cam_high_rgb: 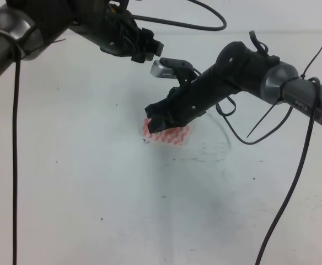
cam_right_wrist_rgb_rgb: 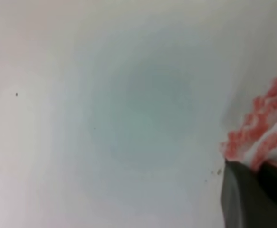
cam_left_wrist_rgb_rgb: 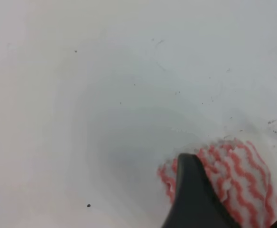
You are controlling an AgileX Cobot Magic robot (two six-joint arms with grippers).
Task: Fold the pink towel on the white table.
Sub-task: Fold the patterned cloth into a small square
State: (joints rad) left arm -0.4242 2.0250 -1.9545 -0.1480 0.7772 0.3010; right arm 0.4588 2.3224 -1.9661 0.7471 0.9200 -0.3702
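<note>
Right end effector (cam_high_rgb: 156,118) covers pink towel (cam_high_rgb: 172,134) on white table (cam_high_rgb: 95,182).

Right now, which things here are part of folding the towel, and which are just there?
Part of the job:
- pink towel, bunched small
- white table under it
- right gripper, down at the towel
- left gripper, raised behind it

Just there:
- black cables hanging off the arms
- dark specks on the table

Both arms are showing matte black housings with small silver screws, grey metal joints and loose black cables. The right arm (cam_high_rgb: 243,72) is wearing black zip ties and a silver camera block (cam_high_rgb: 169,68).
</note>
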